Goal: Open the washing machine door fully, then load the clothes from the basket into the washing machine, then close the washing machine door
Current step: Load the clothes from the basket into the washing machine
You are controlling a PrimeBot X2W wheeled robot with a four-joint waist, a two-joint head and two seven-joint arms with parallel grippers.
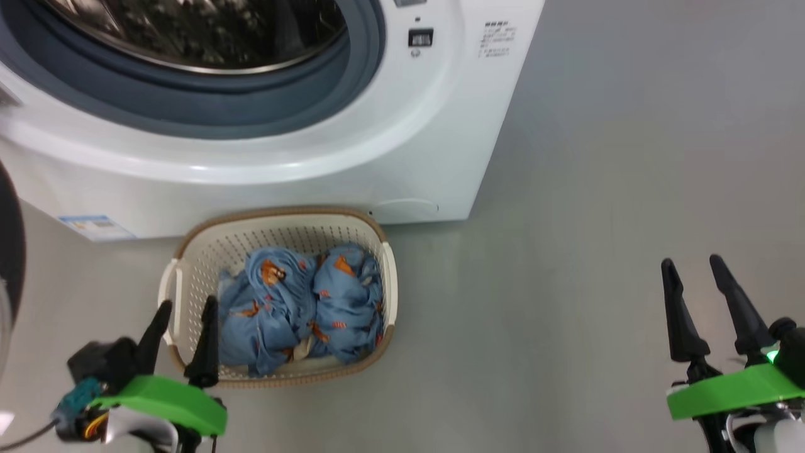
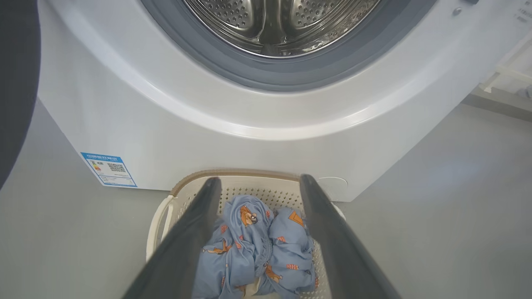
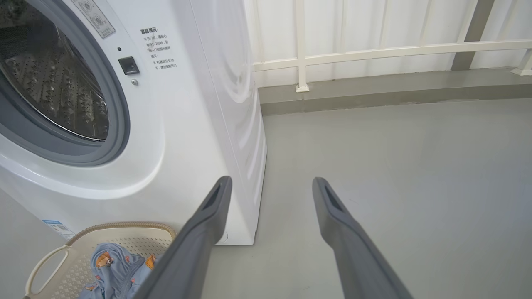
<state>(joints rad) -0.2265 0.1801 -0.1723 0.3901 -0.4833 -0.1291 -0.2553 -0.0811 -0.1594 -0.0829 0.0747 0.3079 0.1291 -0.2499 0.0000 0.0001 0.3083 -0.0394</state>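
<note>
- Hovering at 7 o'clock in the head view, the left gripper is empty, its fingers fully open and their tips over the near-left rim of the basket. A straight drop from here could, I judge, land a finger on that rim or the handle and shove or tip the basket instead of reaching cloth.
- The right gripper, at 4 o'clock, is also parted and empty over bare floor, well apart from everything.
- The clothes lie bunched in the basket's middle and right, toward 3 o'clock from the left gripper. A shallow pinch may lift only one fold, and a trailing part could snag on the rim.
- The basket stands on the floor just in front of the washer, at 6 o'clock below the drum. The carry goes up toward 12 o'clock, where cloth may catch on the gasket.
- The door shows as a dark edge at 9 o'clock, swung out to the left. Room there looks tight, and a sideways sweep of the left arm could knock it.
- Toward 3 o'clock the floor runs wide and bare to the railing.
</note>
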